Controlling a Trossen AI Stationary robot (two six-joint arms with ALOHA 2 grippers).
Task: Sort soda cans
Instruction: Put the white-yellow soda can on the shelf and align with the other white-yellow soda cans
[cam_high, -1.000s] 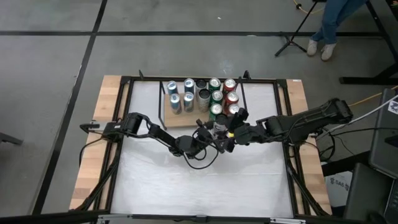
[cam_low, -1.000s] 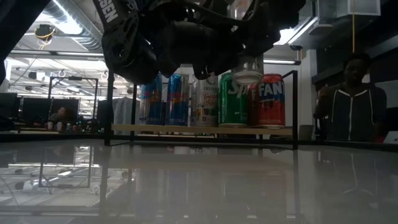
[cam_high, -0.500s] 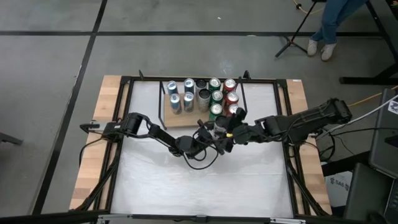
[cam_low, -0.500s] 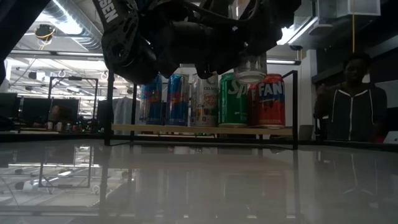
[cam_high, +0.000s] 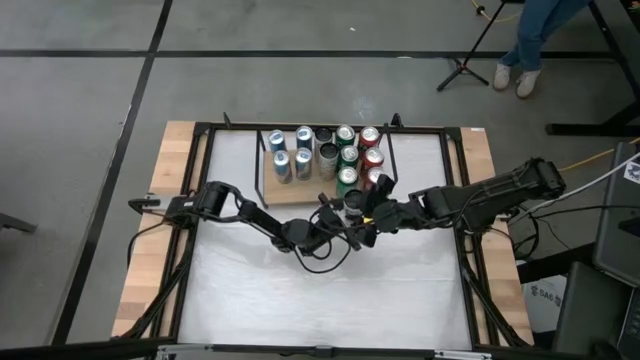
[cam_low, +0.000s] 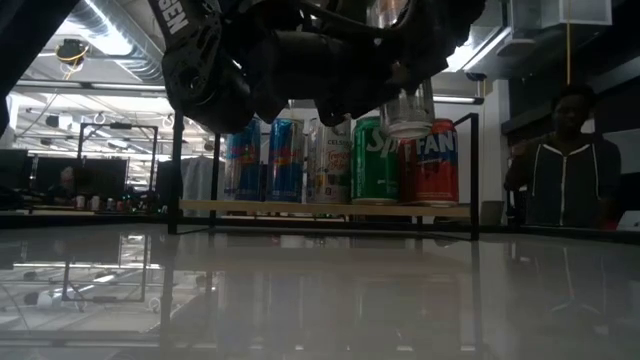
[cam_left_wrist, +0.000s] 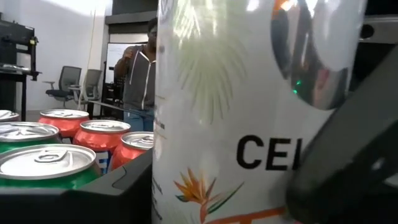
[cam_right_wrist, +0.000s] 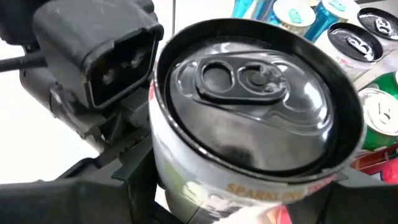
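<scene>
The white can (cam_high: 353, 207) w/ the black top is up off the table (cam_high: 330, 300), hanging just in front of the wooden tray (cam_high: 268, 196) where the other cans stand in rows: blue cans (cam_high: 290, 156), green cans (cam_high: 346, 156), red cans (cam_high: 371, 152). In the low view its base (cam_low: 405, 112) sits about level w/ the tops of the green and red rows behind it.

Both hands are crowded on it. The left hand (cam_high: 338, 218) comes in from the left side, the right hand (cam_high: 369, 213) from the right, and both wrist views are filled by the can. It's in the air, so sthg is gripping it, but you can't tell which hand has the real hold, or whether either is clamped or loose.

Risks, as I judge them:
- Drop. If one hand lets go before the other is firmly on, the can falls to the table and prob rolls, being round and smooth.
- Tilt. Two hands pulling at diff angles could twist the can, so it goes down crooked and tips.
- Collision. The hands are v. close; any sideways move could knock one into the other.
- Knock-on. The red and green rows are right behind, so a low or fast pass fwd could clip their tops and topple sorted cans.

There's a person (cam_low: 565, 150) beyond the table, well clear.
</scene>
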